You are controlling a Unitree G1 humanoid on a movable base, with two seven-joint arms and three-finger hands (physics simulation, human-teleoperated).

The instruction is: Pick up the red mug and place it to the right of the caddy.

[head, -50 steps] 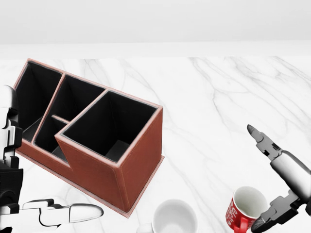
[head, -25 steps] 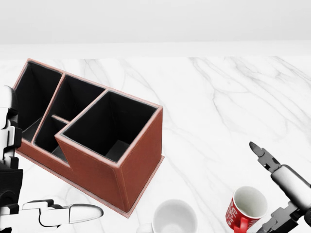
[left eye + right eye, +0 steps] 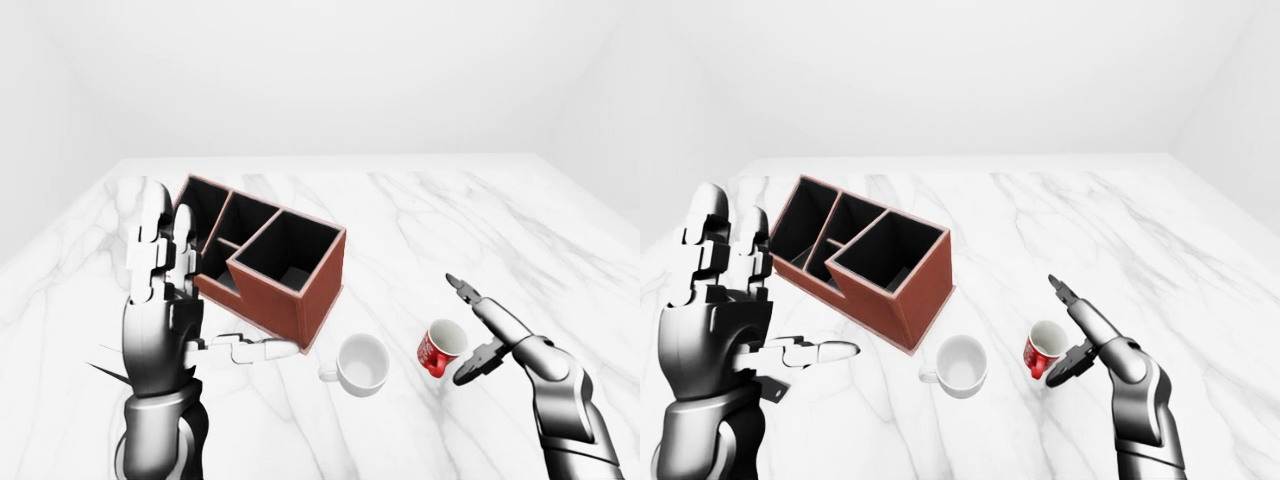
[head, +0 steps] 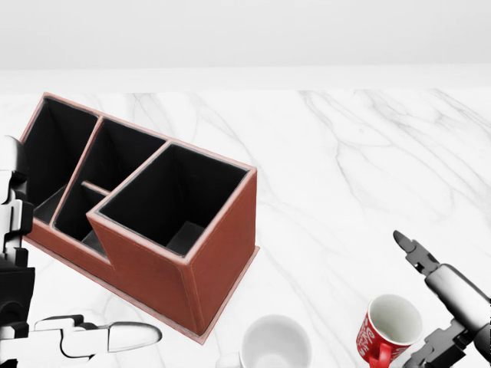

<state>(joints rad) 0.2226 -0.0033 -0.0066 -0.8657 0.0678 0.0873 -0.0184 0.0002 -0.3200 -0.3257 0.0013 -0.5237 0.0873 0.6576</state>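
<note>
The red mug is sitting upright on the marble surface, well to the right of the brown caddy in the left-eye view, with a white mug standing between them near the caddy's corner; the right hand is hovering just beside the red mug, fingers spread and released, one stretching above the rim and another reaching low at its side, not gripping; the left hand is standing raised and open left of the caddy, grasping nothing
</note>
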